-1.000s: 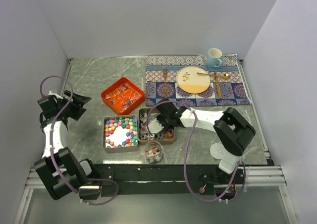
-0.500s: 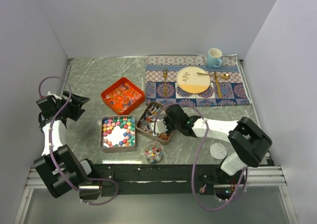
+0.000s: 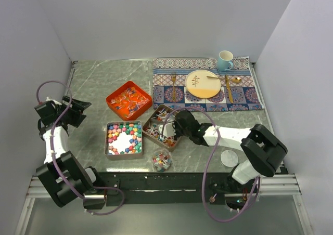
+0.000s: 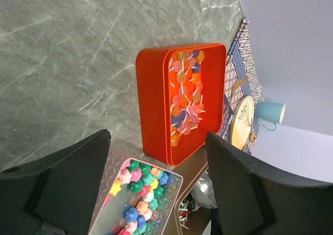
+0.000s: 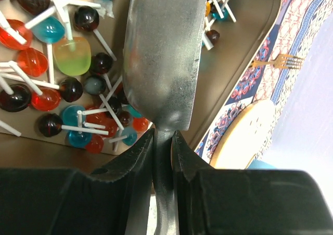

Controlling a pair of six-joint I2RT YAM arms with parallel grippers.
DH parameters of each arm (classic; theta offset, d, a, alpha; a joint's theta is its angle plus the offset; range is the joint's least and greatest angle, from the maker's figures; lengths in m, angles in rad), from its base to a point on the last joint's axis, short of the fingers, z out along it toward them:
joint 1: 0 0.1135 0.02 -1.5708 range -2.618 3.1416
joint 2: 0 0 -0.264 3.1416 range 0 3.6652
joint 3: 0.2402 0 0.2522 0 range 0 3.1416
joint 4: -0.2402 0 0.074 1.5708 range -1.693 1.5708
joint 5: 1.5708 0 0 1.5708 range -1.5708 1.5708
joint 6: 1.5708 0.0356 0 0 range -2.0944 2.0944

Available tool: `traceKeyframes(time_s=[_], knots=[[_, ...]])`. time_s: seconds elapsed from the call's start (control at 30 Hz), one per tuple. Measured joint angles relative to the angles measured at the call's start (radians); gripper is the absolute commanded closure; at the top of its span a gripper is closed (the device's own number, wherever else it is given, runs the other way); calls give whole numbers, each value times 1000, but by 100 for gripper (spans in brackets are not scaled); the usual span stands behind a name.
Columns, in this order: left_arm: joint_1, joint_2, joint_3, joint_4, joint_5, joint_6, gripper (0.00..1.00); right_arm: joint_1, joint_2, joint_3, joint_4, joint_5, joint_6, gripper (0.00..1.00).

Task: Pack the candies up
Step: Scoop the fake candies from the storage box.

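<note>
A: Right jaws, what state?

B: Clamped together on the thin neck of a metal scoop. Its bowl runs straight out ahead of the jaws, over the brown tray. The metal face turned to the wrist camera is bare.

A: Candies near it?

B: Stick candies lie loose on the tray floor, below the scoop and mostly to its left in the wrist view. They are red, blue, green and dark, with white sticks crossing. A few more lie ahead, right of the bowl.

A: Left jaws?

B: Wide apart, nothing gripped, off by the left edge of the counter. Ahead of them, framed in the gap, sits an orange tray holding more stick candies. Nearer and lower is a square tin of chunky candies: pink, green, blue, yellow and orange.

A: From above, how do they lie?

B: The tin is just left of the right jaws' tray, and the orange tray lies beyond both. A small clear cup with coloured pieces inside stands just in front of the brown tray, toward the arm bases. A round lid lies well apart, by the right arm. Beyond the right jaws is a patterned mat with a plate and a mug.
</note>
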State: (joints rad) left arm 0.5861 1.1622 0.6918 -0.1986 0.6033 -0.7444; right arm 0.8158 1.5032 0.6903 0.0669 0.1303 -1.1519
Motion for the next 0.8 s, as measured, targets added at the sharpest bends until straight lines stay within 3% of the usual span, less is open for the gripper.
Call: traceKeyframes(time_s=[0.1,0.13,0.17,0.33,0.53,0.8], knots=[[3,0,0,10,0,-1,19,0,10,28,-47,13,19,100],[3,0,0,14,1,-2,19,0,19,48,-75,16,29,93],[3,0,0,16,1,-3,19,0,30,77,-107,19,40,65],[3,3,0,34,6,-14,20,0,41,193,-262,-11,107,34],[3,57,0,72,19,-31,20,-2,42,352,-474,-125,192,23],[3,89,0,91,28,-43,20,-68,146,568,-707,-304,308,23]])
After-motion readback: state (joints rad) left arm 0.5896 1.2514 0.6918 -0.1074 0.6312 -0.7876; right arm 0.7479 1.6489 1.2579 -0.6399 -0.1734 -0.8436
